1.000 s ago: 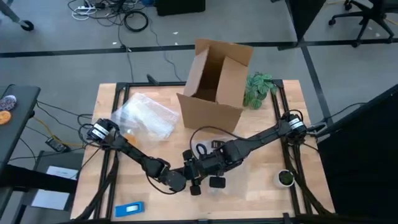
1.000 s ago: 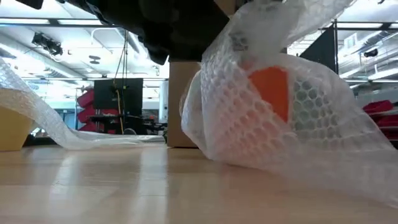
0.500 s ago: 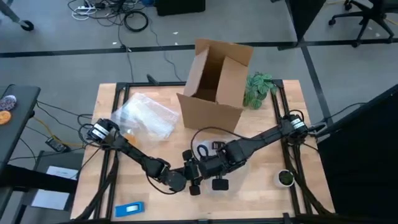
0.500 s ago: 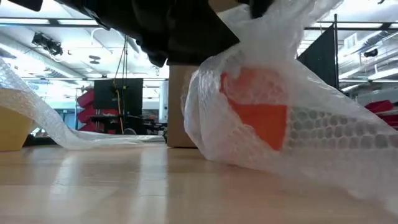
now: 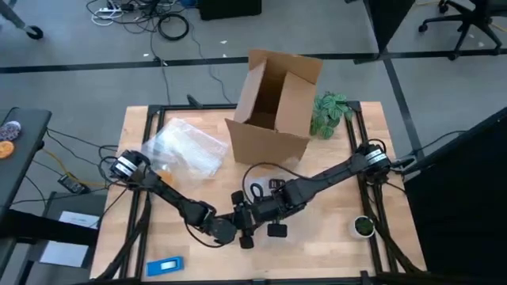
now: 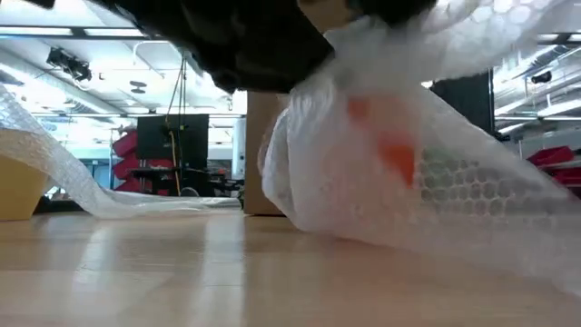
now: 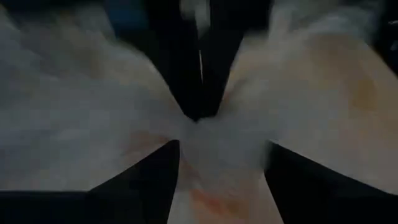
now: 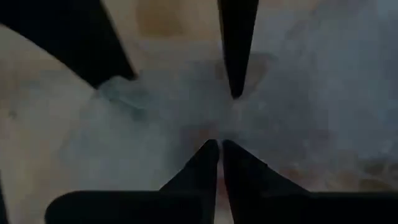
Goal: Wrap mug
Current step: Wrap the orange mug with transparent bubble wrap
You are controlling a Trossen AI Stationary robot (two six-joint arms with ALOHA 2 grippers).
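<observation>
Low view shows the mug point(image 6: 392, 153) as an orange patch inside bubble wrap point(image 6: 381, 195) on the table point(image 6: 182, 282), so we judge wrapping well underway, not closed off. Left gripper point(image 5: 230, 230) and right gripper point(image 5: 255, 217) meet at the table's front middle; right fingers point(image 8: 221, 163) look pinched shut on wrap, left we cannot tell. No readable writing anywhere

Open cardboard box point(image 5: 273, 107) beside green plant point(image 5: 329, 113).
</observation>
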